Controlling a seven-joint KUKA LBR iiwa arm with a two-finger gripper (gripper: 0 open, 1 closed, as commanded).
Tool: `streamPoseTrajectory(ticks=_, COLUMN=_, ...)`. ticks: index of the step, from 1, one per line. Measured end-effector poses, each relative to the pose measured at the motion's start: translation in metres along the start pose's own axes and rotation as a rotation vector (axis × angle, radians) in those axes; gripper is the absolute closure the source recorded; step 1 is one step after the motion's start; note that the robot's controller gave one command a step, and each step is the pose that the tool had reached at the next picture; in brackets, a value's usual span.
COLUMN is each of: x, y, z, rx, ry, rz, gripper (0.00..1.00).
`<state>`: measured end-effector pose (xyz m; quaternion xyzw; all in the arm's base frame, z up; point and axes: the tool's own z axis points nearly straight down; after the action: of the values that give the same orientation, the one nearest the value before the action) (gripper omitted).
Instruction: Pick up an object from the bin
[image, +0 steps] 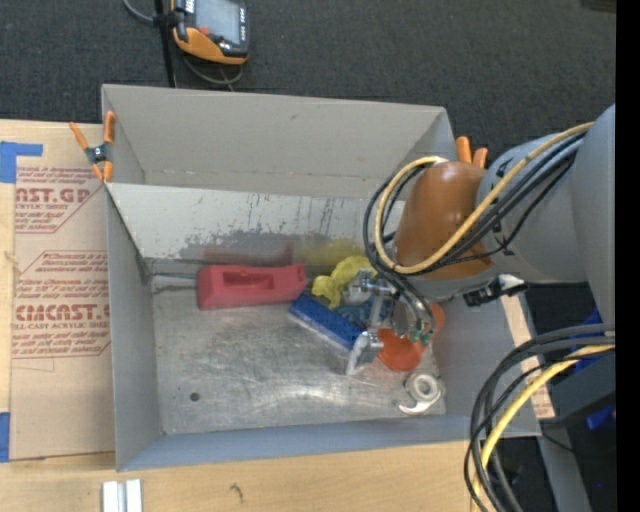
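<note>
At the front right of the bin (135, 300), a white ring (420, 392) lies beside an orange round piece (398, 352). The gripper (368, 342), open or closed cannot be told, sits low between that piece and a blue block (322, 320). Risk: with the things this crowded, the grasp may slip or catch two at once.

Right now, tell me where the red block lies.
In the camera view, the red block lies by the back wall of the bin, its right end beside the blue object and yellow object.
</note>
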<state>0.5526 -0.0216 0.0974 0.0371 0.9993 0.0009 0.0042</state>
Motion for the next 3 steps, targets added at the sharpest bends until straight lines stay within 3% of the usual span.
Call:
streamPoseTrajectory(ticks=1, x=-0.014, y=0.006, z=0.022, rx=-0.004, ry=0.009, rz=0.145, gripper=0.0)
streamPoseTrajectory(ticks=2, x=0.001, y=0.006, z=0.02, rx=-0.003, ry=-0.021, rz=0.088, gripper=0.0)
streamPoseTrajectory(ticks=3, x=-0.005, y=0.007, z=0.021, rx=-0.001, ry=0.003, rz=0.12, gripper=0.0)
